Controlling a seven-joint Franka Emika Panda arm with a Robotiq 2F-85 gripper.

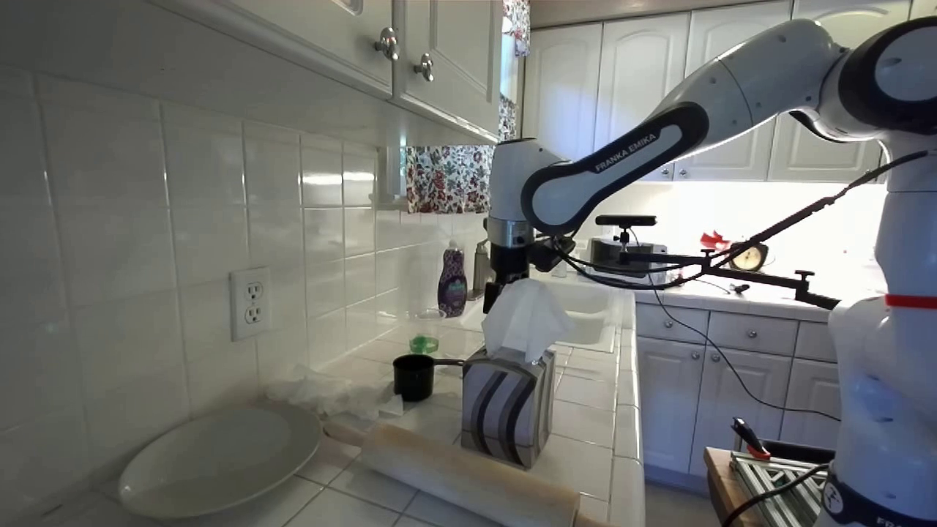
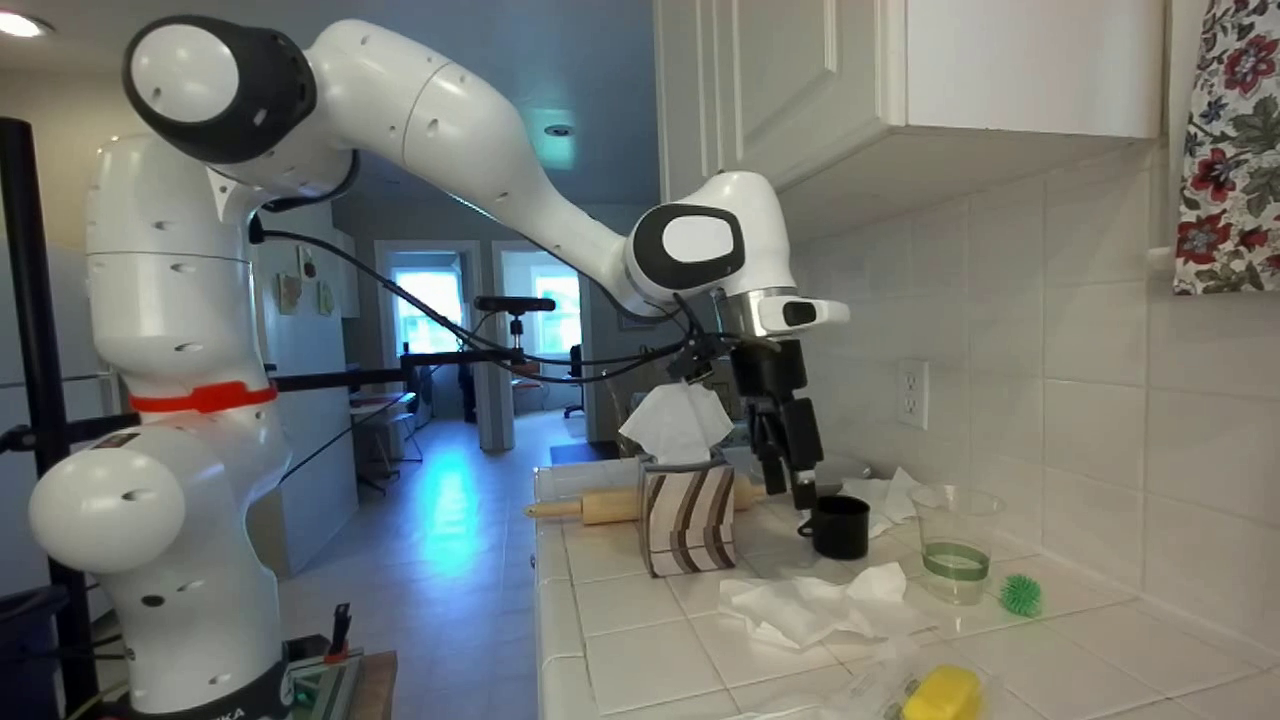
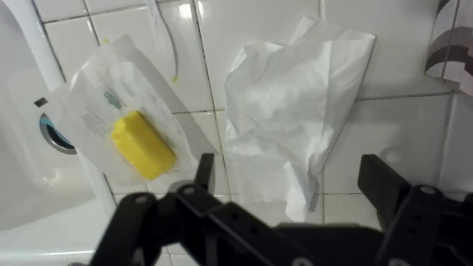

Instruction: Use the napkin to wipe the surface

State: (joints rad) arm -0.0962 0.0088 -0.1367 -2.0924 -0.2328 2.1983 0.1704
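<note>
The napkin (image 3: 281,111) is a crumpled white sheet lying flat on the worktop, and it also shows in an exterior view (image 2: 815,605). The surface is the glossy white tiled worktop (image 3: 402,129), seen in both exterior views (image 1: 585,421) (image 2: 650,655). My gripper (image 3: 290,166) is open with nothing between its fingers. In the wrist view the napkin's near end lies between and below the fingers. In an exterior view the gripper (image 2: 790,490) points down above the worktop, apart from the napkin. In an exterior view the tissue box partly hides the gripper (image 1: 495,293).
A striped tissue box (image 1: 505,410) (image 2: 690,520) stands close to the gripper. Nearby are a black cup (image 2: 840,530), a clear cup (image 2: 955,560), a green spiky ball (image 2: 1021,595) and a rolling pin (image 1: 468,472). A yellow block (image 3: 144,146) lies on a wrapper beside the sink (image 3: 37,173).
</note>
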